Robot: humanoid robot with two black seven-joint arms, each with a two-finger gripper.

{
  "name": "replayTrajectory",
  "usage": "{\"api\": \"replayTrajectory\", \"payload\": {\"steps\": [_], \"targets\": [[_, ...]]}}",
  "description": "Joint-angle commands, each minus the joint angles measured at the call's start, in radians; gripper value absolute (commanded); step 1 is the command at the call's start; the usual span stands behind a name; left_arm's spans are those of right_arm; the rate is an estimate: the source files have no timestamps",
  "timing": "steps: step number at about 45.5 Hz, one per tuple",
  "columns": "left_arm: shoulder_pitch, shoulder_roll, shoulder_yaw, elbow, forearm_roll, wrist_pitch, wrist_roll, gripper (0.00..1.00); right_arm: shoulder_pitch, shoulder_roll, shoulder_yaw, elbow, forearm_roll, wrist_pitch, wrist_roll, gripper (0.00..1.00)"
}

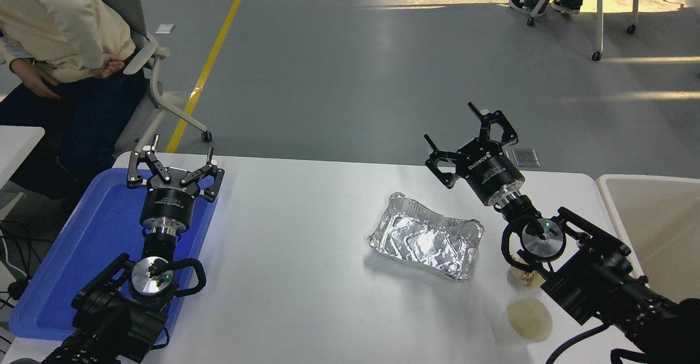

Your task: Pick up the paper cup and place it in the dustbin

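Head view of the white table (306, 233). The paper cup (528, 319) stood upright near the table's front edge, its cream inside facing up, just beside and partly under the right arm's forearm; it was ungrasped. The right gripper (462, 134) was raised above the far edge with its jaws spread and nothing between them, well beyond the cup, so a reach would apparently have called for drawing back and down. The dustbin (612, 200) sat at the table's right end, near the cup, presumably to keep the carry short. A crinkled foil tray (426, 238) lay mid-table, left of the cup and apart from it. The left gripper (178, 159) rested parked over the blue tray (82, 244), jaws likewise spread and empty. A seated person (60, 30) waited at far left
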Motion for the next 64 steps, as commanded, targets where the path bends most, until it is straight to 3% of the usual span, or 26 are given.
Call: {"api": "replayTrajectory", "payload": {"steps": [1,45,57,64], "targets": [[0.001,0.0,-0.001,0.0,0.001,0.0,0.001,1.0,0.0,-0.001,0.0,0.001,0.0,-0.001,0.0,1.0],[-0.001,0.006,0.005,0.0,0.0,0.0,-0.002,1.0,0.049,0.0,-0.018,0.025,-0.018,-0.007,-0.006,1.0],[-0.001,0.006,0.005,0.0,0.0,0.0,-0.002,1.0,0.093,-0.012,-0.06,0.042,-0.103,-0.043,-0.009,1.0],[-0.001,0.006,0.005,0.0,0.0,0.0,-0.002,1.0,0.139,-0.087,-0.153,0.128,-0.146,-0.105,-0.009,1.0]]}}
